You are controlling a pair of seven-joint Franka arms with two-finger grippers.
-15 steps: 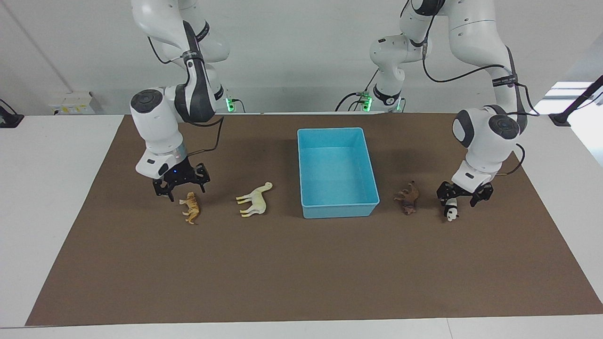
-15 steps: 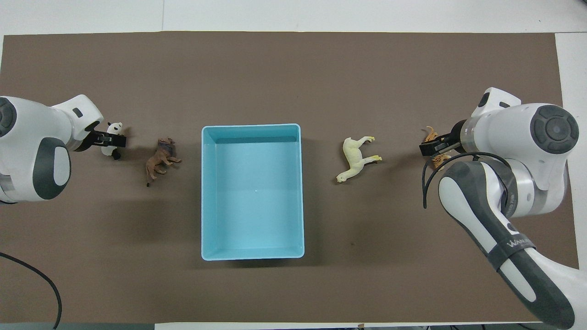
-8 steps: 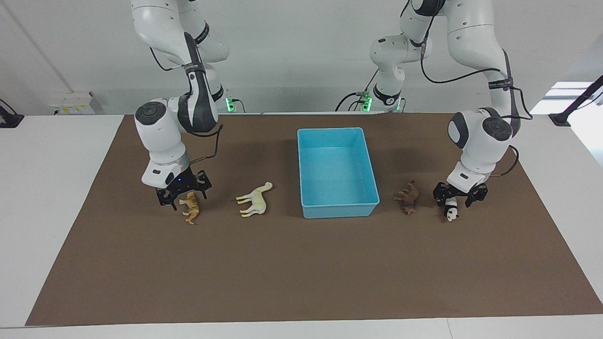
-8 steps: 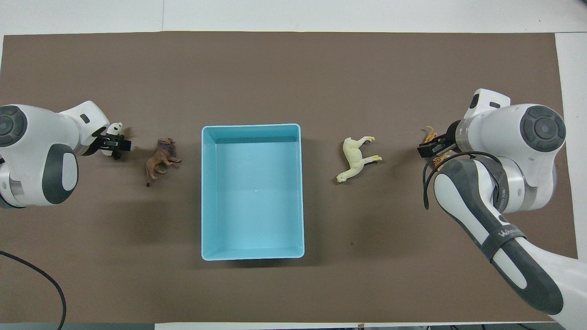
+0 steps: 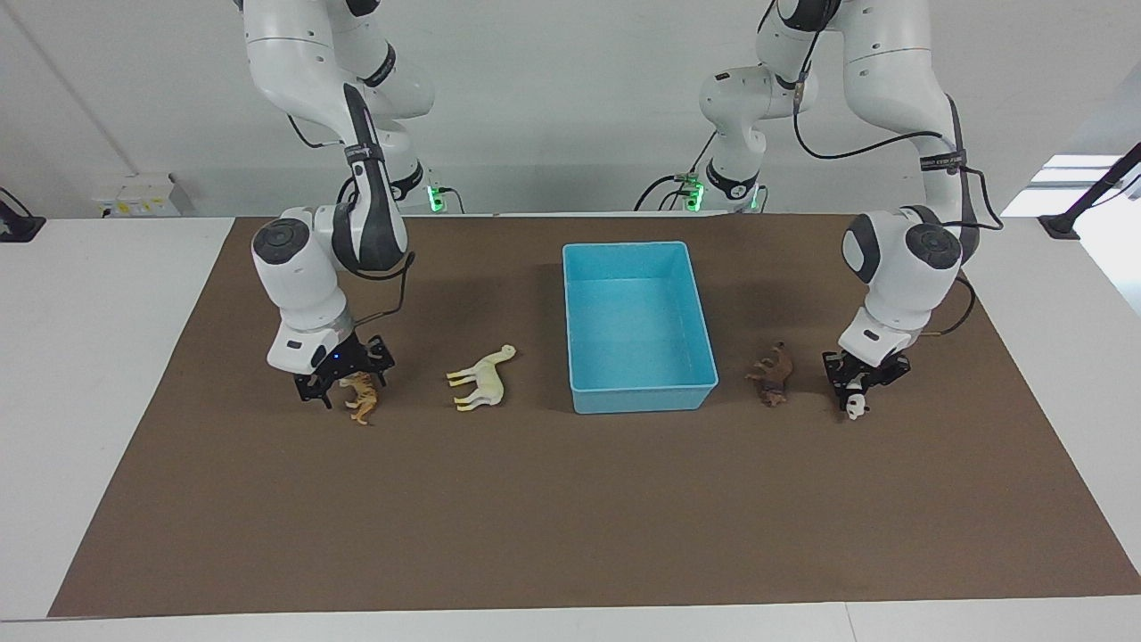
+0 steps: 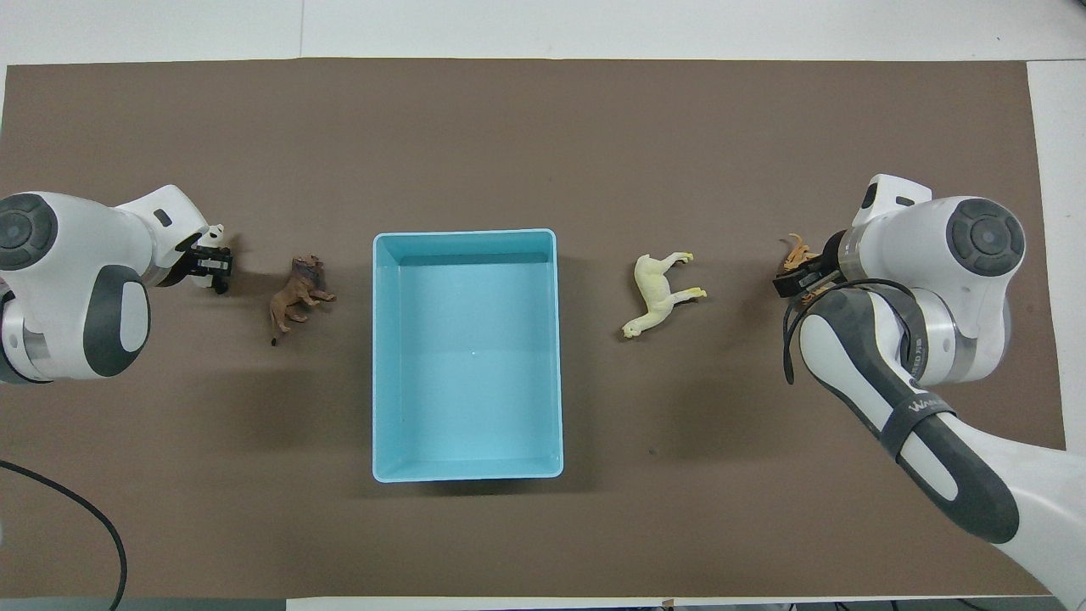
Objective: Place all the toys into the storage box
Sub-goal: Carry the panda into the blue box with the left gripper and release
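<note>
In the facing view, reading from nine o'clock across to three, the right gripper (image 5: 341,384) comes first. It is down at the brown mat (image 5: 570,499) with its jaws apart, straddling the orange-tan tiger (image 5: 361,395). The tiger's head end sits between the fingers and its hindquarters stick out toward five o'clock. Whether the fingers touch it cannot be told.

At the gripper's three o'clock, apart from it, the cream long-necked animal (image 5: 482,378) lies on its side. Next, the light blue storage box (image 5: 700,321) sits mid-table with nothing in it. Just beside the box's three-o'clock wall lies the dark brown animal (image 5: 772,374).

Last, the left gripper (image 5: 857,387) is down at the mat with its fingers drawn together on the panda (image 5: 856,405). The panda's body is pinched between them, and its white head shows below the fingertips at six o'clock. The panda looks to be resting on the mat.
</note>
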